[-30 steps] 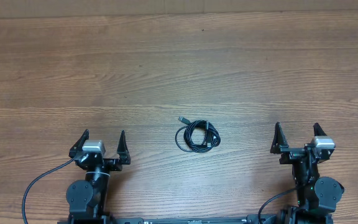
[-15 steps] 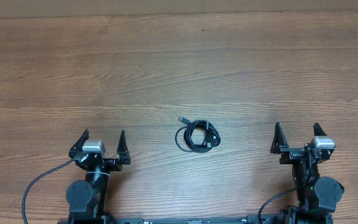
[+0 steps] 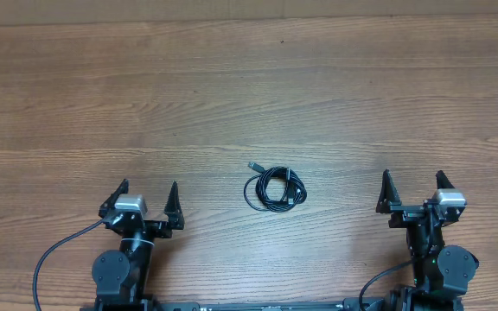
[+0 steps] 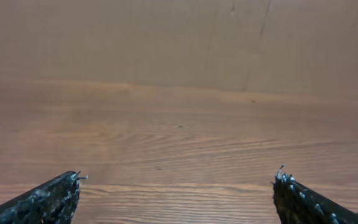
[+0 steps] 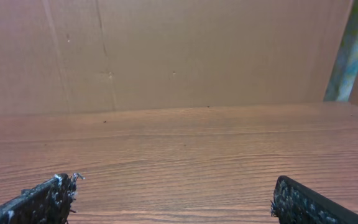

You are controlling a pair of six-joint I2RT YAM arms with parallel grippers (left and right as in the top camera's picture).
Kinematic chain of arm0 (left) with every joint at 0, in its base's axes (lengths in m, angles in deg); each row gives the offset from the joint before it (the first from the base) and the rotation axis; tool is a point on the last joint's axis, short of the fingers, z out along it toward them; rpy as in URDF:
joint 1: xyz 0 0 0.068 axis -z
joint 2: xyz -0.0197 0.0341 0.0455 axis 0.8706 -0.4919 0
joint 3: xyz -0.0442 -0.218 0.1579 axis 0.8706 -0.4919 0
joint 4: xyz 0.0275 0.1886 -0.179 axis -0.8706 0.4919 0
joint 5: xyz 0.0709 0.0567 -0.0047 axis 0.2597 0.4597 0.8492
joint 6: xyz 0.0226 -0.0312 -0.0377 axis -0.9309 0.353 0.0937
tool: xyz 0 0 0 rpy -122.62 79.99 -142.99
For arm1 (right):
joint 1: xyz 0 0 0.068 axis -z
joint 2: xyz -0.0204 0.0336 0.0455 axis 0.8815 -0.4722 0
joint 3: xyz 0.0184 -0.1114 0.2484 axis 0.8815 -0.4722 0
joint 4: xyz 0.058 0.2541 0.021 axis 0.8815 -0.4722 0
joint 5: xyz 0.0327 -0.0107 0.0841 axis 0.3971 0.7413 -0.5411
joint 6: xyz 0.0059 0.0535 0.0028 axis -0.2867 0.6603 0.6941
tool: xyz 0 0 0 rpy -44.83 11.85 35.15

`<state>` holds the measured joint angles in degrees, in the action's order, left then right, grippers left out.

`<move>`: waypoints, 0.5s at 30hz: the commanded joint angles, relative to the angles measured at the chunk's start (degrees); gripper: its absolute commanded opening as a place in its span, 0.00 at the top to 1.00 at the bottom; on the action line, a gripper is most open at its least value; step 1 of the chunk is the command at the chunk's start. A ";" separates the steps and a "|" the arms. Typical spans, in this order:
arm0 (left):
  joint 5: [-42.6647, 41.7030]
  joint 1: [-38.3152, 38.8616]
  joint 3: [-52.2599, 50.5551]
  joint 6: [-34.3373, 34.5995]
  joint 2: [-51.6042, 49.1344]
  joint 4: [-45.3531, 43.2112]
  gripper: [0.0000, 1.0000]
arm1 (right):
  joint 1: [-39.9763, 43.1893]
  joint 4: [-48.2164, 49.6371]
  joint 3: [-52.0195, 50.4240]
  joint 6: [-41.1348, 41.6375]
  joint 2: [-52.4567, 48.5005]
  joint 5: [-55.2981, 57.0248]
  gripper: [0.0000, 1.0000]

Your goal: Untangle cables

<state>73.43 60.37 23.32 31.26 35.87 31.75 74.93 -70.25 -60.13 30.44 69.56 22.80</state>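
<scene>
The cables (image 3: 274, 188) lie coiled in one small black bundle on the wooden table, with a small plug end sticking out at its upper left. My left gripper (image 3: 149, 187) sits well to the left of the bundle, open and holding nothing. My right gripper (image 3: 413, 178) is off to the bundle's right, also open and empty. In the left wrist view the left gripper (image 4: 178, 177) frames only bare wood. The right gripper (image 5: 174, 180) in the right wrist view likewise frames only wood. The cables are out of both wrist views.
The brown wooden table (image 3: 249, 95) stretches away from both arms. A cardboard wall (image 5: 166, 56) stands along the far edge. A thick black robot wire (image 3: 54, 255) loops out beside the left arm's base.
The left gripper has shifted very slightly to the right. The cables and the right arm have not moved.
</scene>
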 commanded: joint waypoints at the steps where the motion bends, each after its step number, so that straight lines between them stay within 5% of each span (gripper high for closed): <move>1: -4.00 -0.46 0.52 5.97 0.61 0.98 0.00 | 0.15 0.31 -0.61 0.22 0.33 0.59 0.00; 10: -5.31 -0.46 14.60 2.62 -3.65 16.90 0.00 | 0.15 0.31 -0.61 0.22 0.33 0.59 0.00; 15: -5.79 -0.46 26.38 0.50 -16.68 22.88 0.00 | 0.15 0.31 -0.61 0.22 0.33 0.59 0.00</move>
<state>68.84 60.37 42.88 33.80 26.39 52.84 74.91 -70.25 -60.13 30.47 69.56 22.80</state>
